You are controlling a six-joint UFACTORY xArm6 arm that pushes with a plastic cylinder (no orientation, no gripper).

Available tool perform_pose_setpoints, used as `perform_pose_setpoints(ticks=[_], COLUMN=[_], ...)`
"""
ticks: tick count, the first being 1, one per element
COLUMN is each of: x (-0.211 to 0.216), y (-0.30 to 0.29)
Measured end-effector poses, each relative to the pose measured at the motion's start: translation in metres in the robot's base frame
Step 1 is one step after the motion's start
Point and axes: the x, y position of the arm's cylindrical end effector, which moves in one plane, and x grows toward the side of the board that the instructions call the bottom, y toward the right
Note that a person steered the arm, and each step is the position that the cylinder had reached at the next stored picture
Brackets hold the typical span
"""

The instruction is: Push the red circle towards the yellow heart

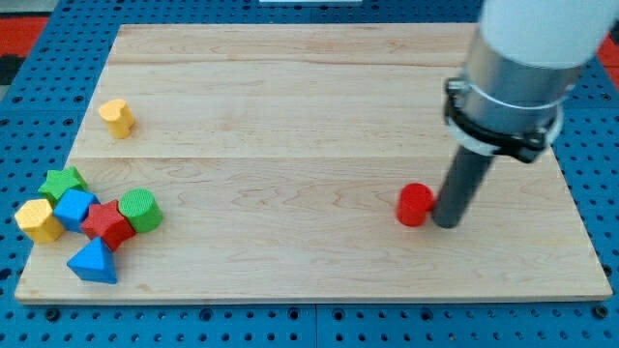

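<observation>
The red circle (415, 204) is a short red cylinder on the wooden board, right of centre and toward the view's bottom. The yellow heart (117, 117) lies far off at the view's upper left. My tip (446, 222) is the lower end of the dark rod; it stands right against the red circle's right side, touching or nearly touching it. The arm's white and grey body (513, 77) comes in from the view's top right.
A cluster of blocks sits at the view's lower left: a green star (62, 181), a yellow hexagon (39, 220), a blue block (74, 207), a red star (106, 223), a green cylinder (141, 209) and a blue triangle (94, 262). The board's bottom edge (309, 295) is near.
</observation>
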Motion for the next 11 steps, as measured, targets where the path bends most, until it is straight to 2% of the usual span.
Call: perform_pose_setpoints(ticks=[2, 4, 8, 9, 11], x=[-0.026, -0.063, -0.111, -0.119, -0.130], y=[-0.065, -0.082, -0.245, -0.260, -0.236])
